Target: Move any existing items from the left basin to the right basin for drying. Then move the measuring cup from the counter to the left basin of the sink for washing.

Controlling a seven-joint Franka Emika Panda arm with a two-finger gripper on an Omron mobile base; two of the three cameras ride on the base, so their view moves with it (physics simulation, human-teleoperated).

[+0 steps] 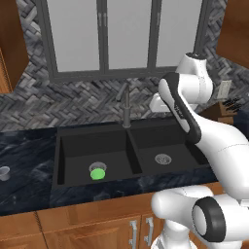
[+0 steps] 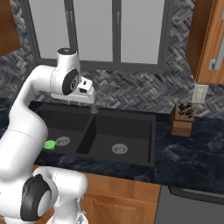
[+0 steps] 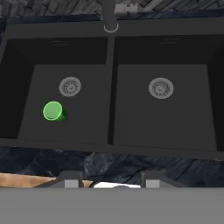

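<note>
Nothing moved yet: green tumbler (image 3: pixel 53 111) in left basin (image 3: pixel 39 127) beside drain, measuring cup (image 1: pixel 4 172) on far-left counter (image 1: pixel 24 165), gripper (image 3: pixel 113 183) empty, width unclear.

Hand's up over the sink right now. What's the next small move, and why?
Probably lower the hand toward the green tumbler. It stands in the left basin beside the drain, the right basin awaits it, and the measuring cup sits on the counter, so the tumbler goes first.

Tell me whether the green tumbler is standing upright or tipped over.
Upright: the hand view looks down on the green tumbler and shows its round open mouth facing up, on the left basin floor beside the drain.
</note>
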